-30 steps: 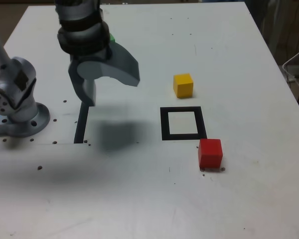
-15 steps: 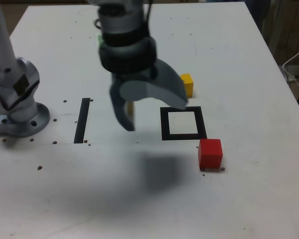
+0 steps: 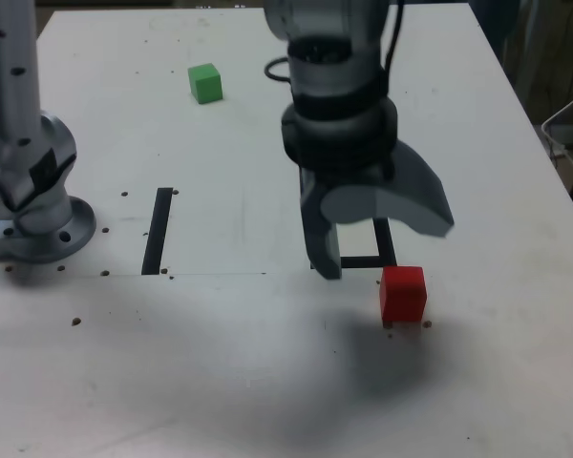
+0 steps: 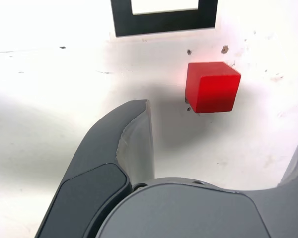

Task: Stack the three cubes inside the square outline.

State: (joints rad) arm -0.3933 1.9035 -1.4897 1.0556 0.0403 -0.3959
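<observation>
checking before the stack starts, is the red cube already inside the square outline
No, the red cube sits on the white tabletop outside the black square outline, with bare surface between them.

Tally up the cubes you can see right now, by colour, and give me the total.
Red cube: 1
Green cube: 1
Total cubes in sight: 2
</observation>
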